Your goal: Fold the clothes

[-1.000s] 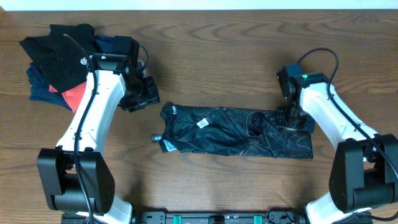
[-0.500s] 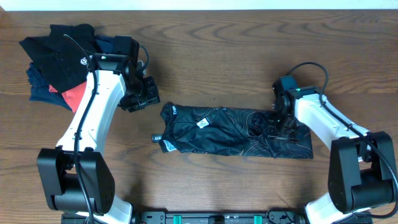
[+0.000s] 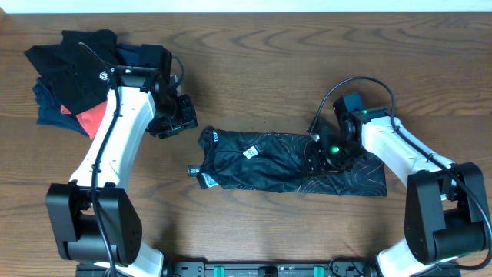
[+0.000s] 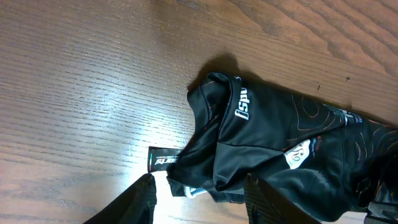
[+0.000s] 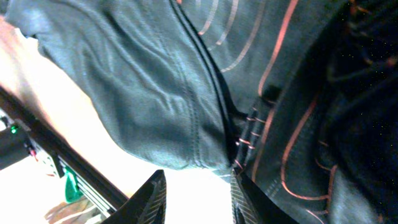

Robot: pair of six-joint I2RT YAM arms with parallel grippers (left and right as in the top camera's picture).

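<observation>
One black jersey (image 3: 261, 163) on table (image 3: 269, 69); right gripper (image 5: 196, 183) part open over its hem, visible only from right wrist; left gripper (image 4: 200, 190) released, empty, above collar end.

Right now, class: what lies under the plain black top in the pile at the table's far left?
A navy garment and a coral-red garment poke out from beneath the black top. How far they extend, and anything else under it, is covered.

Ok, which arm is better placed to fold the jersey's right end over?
Right, I'd say. The right gripper sits on the jersey at that end, fabric filling its wrist view. The left gripper hangs open beyond the collar end, over bare table.
</observation>
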